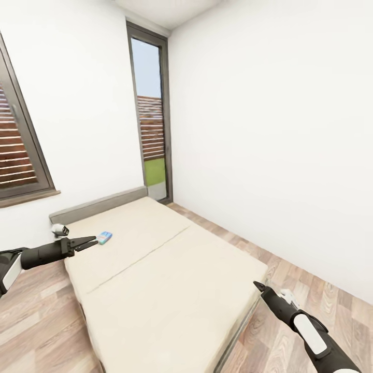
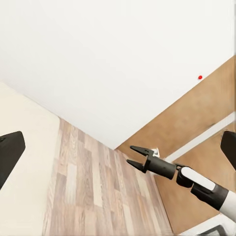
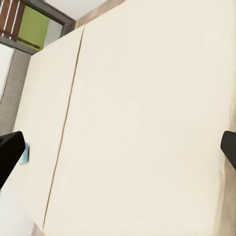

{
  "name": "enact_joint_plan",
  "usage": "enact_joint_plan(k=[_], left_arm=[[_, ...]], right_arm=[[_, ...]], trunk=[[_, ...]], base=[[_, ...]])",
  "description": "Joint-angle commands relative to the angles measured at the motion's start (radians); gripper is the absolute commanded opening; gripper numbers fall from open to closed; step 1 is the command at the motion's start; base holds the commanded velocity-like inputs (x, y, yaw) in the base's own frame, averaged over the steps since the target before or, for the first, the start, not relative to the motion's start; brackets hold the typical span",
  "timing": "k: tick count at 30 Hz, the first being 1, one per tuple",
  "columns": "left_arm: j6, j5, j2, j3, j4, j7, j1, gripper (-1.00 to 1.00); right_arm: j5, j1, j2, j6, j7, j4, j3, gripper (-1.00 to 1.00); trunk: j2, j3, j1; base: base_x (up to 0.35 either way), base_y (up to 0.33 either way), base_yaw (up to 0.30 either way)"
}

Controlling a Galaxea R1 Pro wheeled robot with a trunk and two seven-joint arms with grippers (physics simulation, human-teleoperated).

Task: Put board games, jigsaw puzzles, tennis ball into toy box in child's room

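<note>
Left gripper [image 1: 92,242] at frame left, jaws spread, empty, just beside small blue board game [image 1: 104,237] on beige bed [image 1: 171,280], right gripper [image 1: 257,284] lower right, spread, over bed corner.

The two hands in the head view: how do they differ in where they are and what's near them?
The left hand reaches over the bed near the headboard; the right hand sits by the bed's foot corner, over the wood floor. The left hand's fingertips are close to a small blue box lying on the mattress; nothing lies near the right hand. Both are black, slim and empty.
</note>
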Motion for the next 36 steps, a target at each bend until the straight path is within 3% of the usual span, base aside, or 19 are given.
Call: enact_joint_plan(k=[1,18,36], left_arm=[[0.011,0.002,0.000,0.000,0.000,-0.002,0.000,1.00],[0.011,0.002,0.001,0.000,0.000,-0.005,0.000,1.00],[0.011,0.002,0.002,0.000,0.000,-0.003,0.000,1.00]], right_arm=[[-0.005,0.000,0.001,0.007,0.002,0.000,-0.004,1.00],[-0.004,0.000,-0.001,0.006,0.002,0.000,-0.004,1.00],[-0.004,0.000,-0.001,0.006,0.001,0.000,-0.004,1.00]], trunk=[[-0.001,0.001,0.000],[-0.001,0.013,0.000],[-0.001,0.013,0.000]], base=[[-0.001,0.261,-0.194],[-0.020,0.271,-0.227],[-0.034,0.110,-0.257]])
